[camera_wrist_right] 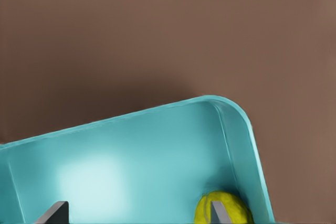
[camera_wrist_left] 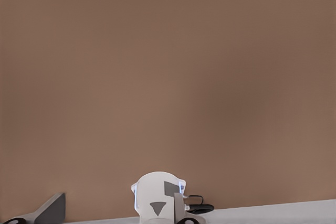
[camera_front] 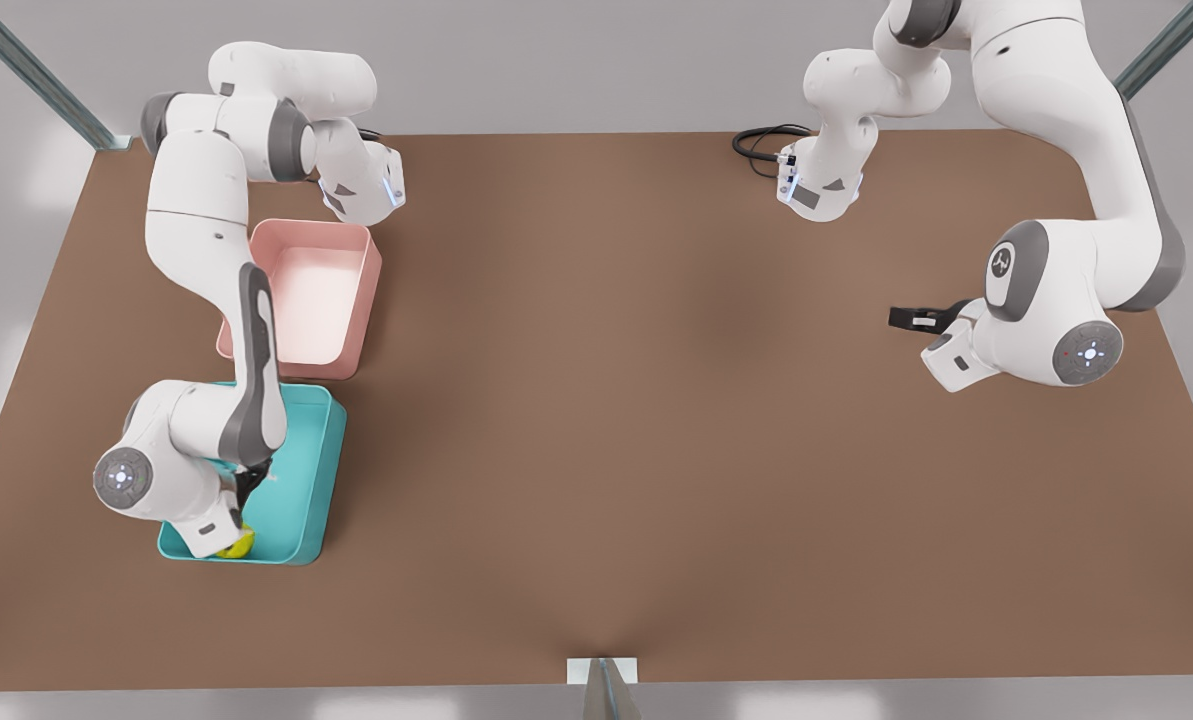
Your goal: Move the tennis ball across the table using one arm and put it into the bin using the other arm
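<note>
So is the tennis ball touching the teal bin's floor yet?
Cannot tell. In the right wrist view the tennis ball sits low inside the bin, its underside cut off.

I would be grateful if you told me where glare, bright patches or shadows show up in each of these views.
Front view: a soft dark shadow band runs down the table at mid-width; the pink tray floor looks washed out. Right wrist view: a pale glare patch sits on the bin floor, and the tennis ball lies in its shaded corner. Left wrist view: even brown, faintly darker toward the sides.
</note>
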### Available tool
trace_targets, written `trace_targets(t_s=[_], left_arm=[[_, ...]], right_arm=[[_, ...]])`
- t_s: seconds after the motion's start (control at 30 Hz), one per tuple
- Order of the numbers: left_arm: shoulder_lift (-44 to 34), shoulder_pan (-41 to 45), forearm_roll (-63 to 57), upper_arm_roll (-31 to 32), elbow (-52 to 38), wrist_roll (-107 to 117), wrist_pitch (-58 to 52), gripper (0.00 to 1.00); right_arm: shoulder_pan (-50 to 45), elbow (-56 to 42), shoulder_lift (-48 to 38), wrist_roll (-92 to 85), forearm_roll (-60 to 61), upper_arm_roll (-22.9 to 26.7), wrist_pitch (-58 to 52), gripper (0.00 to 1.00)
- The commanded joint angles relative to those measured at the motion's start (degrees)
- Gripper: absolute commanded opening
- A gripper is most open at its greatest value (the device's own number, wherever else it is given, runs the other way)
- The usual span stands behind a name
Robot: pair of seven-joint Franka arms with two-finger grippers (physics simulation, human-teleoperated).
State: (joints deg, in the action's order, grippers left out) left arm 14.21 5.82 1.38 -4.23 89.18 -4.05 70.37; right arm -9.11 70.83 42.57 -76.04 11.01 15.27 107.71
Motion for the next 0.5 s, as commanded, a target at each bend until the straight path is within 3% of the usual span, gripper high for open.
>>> trace_targets(t_s=[0.0, 0.07, 0.1, 0.17, 0.2, 0.27, 0.47], left_arm=[[-0.1, -0.1, -0.1, 0.6, -0.1, 0.1, -0.1, 1.00], [-0.1, -0.1, -0.2, 1.2, -0.2, 0.1, -0.1, 1.00], [-0.1, 0.0, -0.2, 1.2, -0.3, 0.1, -0.1, 1.00], [-0.1, -0.1, -0.2, 1.2, -0.3, 0.1, -0.1, 1.00], [-0.1, 0.0, -0.2, 1.2, -0.3, 0.1, -0.1, 1.00], [-0.1, 0.0, -0.2, 1.2, -0.2, 0.1, -0.1, 1.00], [0.0, 0.1, -0.2, 1.2, -0.8, 0.1, -0.1, 1.00]], right_arm=[[-1.1, -5.1, -2.0, 83.4, 3.7, -0.2, -21.7, 1.00], [-5.1, -8.5, -10.7, 85.3, -5.2, 0.2, -33.7, 1.00], [-5.2, -6.4, -15.9, 87.5, -5.8, -0.9, -34.3, 1.00], [2.4, 5.4, -31.0, 91.5, -12.6, -13.2, -31.4, 1.00], [4.5, 9.2, -34.3, 91.3, -12.7, -13.9, -29.2, 1.00], [5.8, 13.5, -37.4, 91.3, -12.7, -15.4, -27.1, 1.00], [5.8, 14.1, -37.5, 91.3, -12.7, -15.4, -27.1, 1.00]])
